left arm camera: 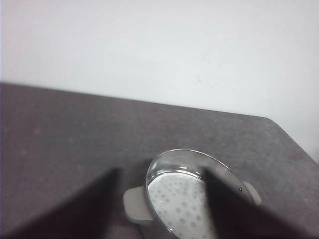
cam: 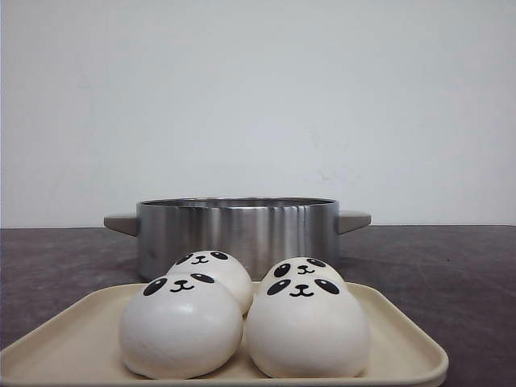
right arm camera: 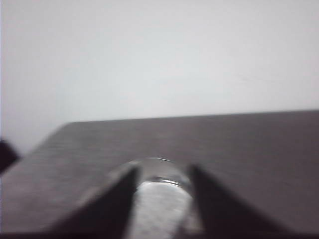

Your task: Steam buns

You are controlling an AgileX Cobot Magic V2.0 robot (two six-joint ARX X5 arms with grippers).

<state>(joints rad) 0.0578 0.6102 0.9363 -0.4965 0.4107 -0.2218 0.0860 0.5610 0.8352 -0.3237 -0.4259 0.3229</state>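
Four buns (cam: 242, 310) sat on a beige tray (cam: 403, 339) at the near edge of the dark table (cam: 451, 266), two in front and two behind, packed close and apparently touching, their panda faces turned toward the front camera. Just behind the tray stood a steel pot (cam: 238, 230) with a grey handle at each side; the left wrist view showed a perforated plate inside it and no bun on that plate. Neither arm appeared in the front view. The left gripper (left arm camera: 159, 209) hung above the pot with its fingers partly open, nothing between them. The right gripper (right arm camera: 162, 199) was also parted and empty, though its view was blurred; the shiny rim seen between its fingers was probably the pot. By my reading the task had not begun: every bun was on the tray, so the first pick was the step in hand. The next move would call for one arm to come down over a front bun, straddle it without nudging its neighbours, and close gently on the soft dome.
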